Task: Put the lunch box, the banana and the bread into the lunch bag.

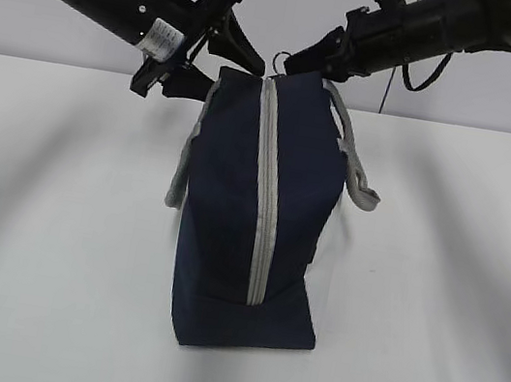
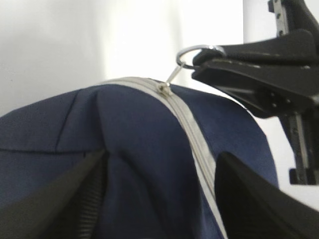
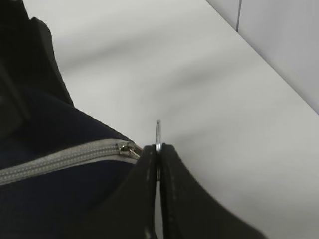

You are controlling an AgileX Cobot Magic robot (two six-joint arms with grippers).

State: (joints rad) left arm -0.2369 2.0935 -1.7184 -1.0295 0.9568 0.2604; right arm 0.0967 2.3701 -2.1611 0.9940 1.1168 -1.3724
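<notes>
The left hand (image 1: 243,60) is open around the top of the lunch bag (image 1: 252,210), apparently to steady it upright on the table (image 1: 55,216); the right hand (image 3: 158,164) is clenched on the ring pull (image 3: 158,133), seemingly to work the zipper (image 1: 263,202).

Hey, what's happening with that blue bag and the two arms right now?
The lunch bag stands upright on the table with its zipper shut. The right gripper is pinching the ring pull at the top end of the zipper. The left gripper is open around the bag's top on the other side. No food is in view.
</notes>
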